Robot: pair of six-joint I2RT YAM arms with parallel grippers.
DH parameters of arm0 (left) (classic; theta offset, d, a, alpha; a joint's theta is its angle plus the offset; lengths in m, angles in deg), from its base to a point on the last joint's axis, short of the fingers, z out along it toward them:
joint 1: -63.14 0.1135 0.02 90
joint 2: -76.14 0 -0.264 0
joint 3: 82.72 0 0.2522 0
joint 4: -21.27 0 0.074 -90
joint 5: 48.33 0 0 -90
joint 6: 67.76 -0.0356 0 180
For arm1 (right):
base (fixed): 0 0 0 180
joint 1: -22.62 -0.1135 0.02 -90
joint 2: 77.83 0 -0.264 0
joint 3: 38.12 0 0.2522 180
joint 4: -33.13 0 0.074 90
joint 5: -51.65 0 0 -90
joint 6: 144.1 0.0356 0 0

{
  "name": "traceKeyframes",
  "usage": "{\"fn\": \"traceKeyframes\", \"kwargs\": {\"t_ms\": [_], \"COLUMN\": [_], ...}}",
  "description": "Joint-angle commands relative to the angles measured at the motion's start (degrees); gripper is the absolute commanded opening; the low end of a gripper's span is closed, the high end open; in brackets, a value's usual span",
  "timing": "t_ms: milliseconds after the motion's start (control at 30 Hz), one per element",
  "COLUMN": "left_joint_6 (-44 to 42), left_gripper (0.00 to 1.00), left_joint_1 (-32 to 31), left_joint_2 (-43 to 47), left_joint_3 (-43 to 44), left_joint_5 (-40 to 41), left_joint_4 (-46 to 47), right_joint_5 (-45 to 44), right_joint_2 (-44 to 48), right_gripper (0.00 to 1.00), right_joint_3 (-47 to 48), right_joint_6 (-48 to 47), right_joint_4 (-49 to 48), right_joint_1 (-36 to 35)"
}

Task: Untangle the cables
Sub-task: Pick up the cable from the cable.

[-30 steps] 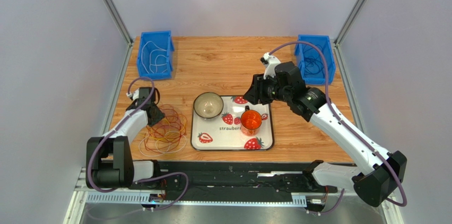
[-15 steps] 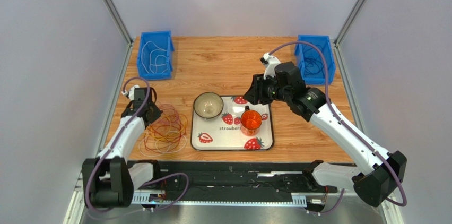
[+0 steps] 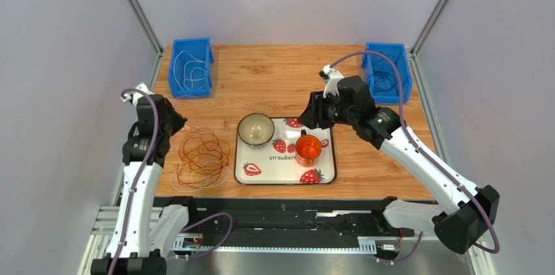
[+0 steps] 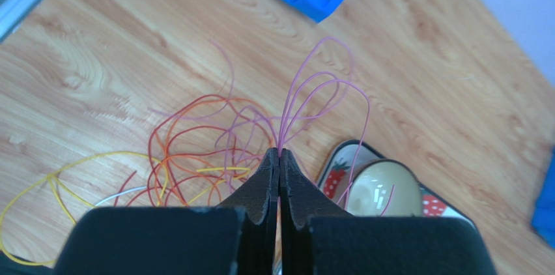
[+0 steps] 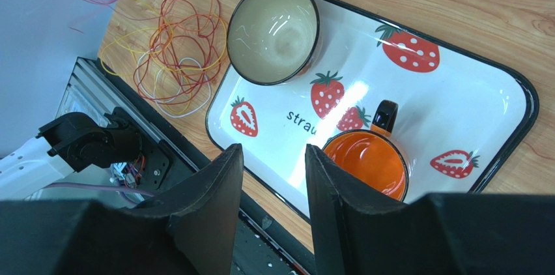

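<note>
Your left gripper is pinched shut on a purple cable above the tangle left of the tray, while your right gripper hangs half-open and empty; pulling may drag snagged loops along.

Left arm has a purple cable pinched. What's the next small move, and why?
Probably raise the left gripper away from the pile: it is shut on the purple cable, whose strands run among the pile's loops, so it likely isn't free yet.

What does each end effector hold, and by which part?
Left end effector pinches the purple cable where its loops gather; right end effector holds nothing.
</note>
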Motion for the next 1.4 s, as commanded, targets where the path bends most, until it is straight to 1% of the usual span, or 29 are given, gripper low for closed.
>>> {"fn": "traceKeyframes", "kwargs": {"t_ms": [0, 167, 233, 333, 367, 433, 467, 500, 533, 567, 633, 667, 767, 1000, 1233, 1367], "left_joint_6": [-2.44, -1.48, -0.95, -0.07, -0.07, -0.59, -1.73, -1.83, -1.65, -1.04, -1.47, -1.74, -1.21, -1.21, -0.95, -1.12], "left_gripper": [0.0, 0.0, 0.0, 0.0, 0.0, 0.0, 0.0, 0.0, 0.0, 0.0, 0.0, 0.0, 0.0, 0.0, 0.0, 0.0], "left_joint_1": [0.29, 0.37, 0.37, 0.29, 0.29, 0.29, 0.29, 0.29, 0.29, 0.37, 0.29, 0.29, 0.37, 0.29, 0.29, 0.29], "left_joint_2": [3.8, 6.34, 6.96, 8.63, 9.59, 12.05, 12.94, 13.64, 13.82, 13.21, 12.25, 12.33, 12.94, 12.33, 9.7, 8.82], "left_joint_3": [9.09, 16.39, 17.81, 20.54, 20.98, 19.85, 16.53, 14.93, 13.7, 12.64, 11.15, 8.53, 4.65, 4.37, 4.55, 4.02], "left_joint_5": [-3.17, -7.56, -9.41, -14.86, -17.57, -19.09, -18.83, -17.44, -15.51, -11.57, -11.18, -12.4, -11.8, -11.62, -12.32, -11.36], "left_joint_4": [-3.09, -3.62, -2.75, 0.77, 3.65, 7.44, 11.11, 11.49, 10.63, 5.75, 3.33, 3.59, 4.2, 4.55, 2.97, 4.46], "right_joint_5": [1.38, 2.61, 2.96, 3.92, 4.28, 5.42, 5.69, 5.86, 6.12, 6.13, 5.78, 5.69, 5.16, 4.46, 4.46, 4.19], "right_joint_2": [1.11, 1.46, 1.98, 2.33, 2.34, 2.34, 2.25, 2.07, 1.9, 1.55, 1.37, 1.37, 1.46, 2.07, 1.72, 2.25], "right_gripper": [0.43, 0.44, 0.44, 0.44, 0.44, 0.44, 0.44, 0.44, 0.44, 0.44, 0.44, 0.44, 0.44, 0.44, 0.44, 0.44], "right_joint_3": [1.76, 1.94, 1.94, 1.94, 1.85, 1.5, 1.32, 1.23, 1.32, 1.5, 1.58, 1.5, 1.23, 1.15, 1.06, 0.53], "right_joint_6": [1.21, 2.09, 2.18, 2.18, 2.18, 2.35, 2.61, 3.14, 3.32, 3.32, 3.41, 3.41, 3.06, 3.23, 3.23, 3.14], "right_joint_4": [-2.22, -3.09, -3.53, -4.14, -4.5, -5.55, -5.9, -6.34, -6.43, -6.35, -6.0, -5.82, -5.29, -4.76, -4.59, -4.5], "right_joint_1": [-0.18, -0.35, -0.44, -0.62, -0.7, -0.97, -1.14, -1.32, -1.58, -1.76, -2.29, -2.46, -2.55, -2.64, -2.64, -2.64]}}
